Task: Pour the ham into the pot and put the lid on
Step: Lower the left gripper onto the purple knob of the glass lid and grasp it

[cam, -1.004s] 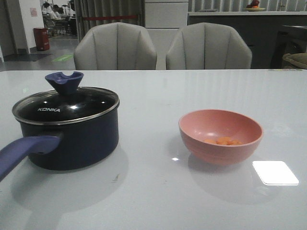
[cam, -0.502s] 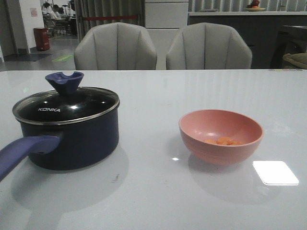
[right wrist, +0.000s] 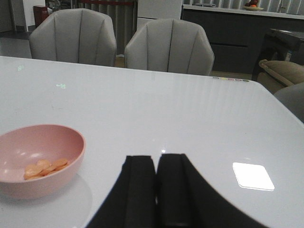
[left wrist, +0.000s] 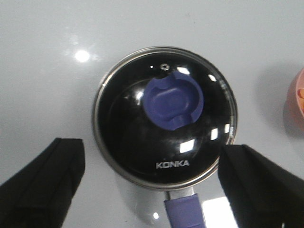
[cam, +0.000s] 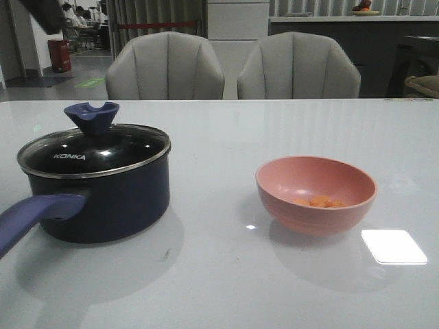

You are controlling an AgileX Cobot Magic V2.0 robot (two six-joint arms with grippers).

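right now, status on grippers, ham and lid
Left gripper open above the lid, empty. Right gripper shut, empty. Ham in pink bowl; lid on the pot. Nothing blocking.

Lid on navy pot, ham in pink bowl, white table

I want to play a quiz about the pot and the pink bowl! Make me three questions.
1. True or false: the lid sits on the pot.
2. Where is the ham? A) in the pot B) in the pink bowl C) on the table
3. Fill in: the left tool hangs over the lid with its fingers spread ____.

Key: 1 true. 2 B. 3 open; the right tool is shut on nothing.
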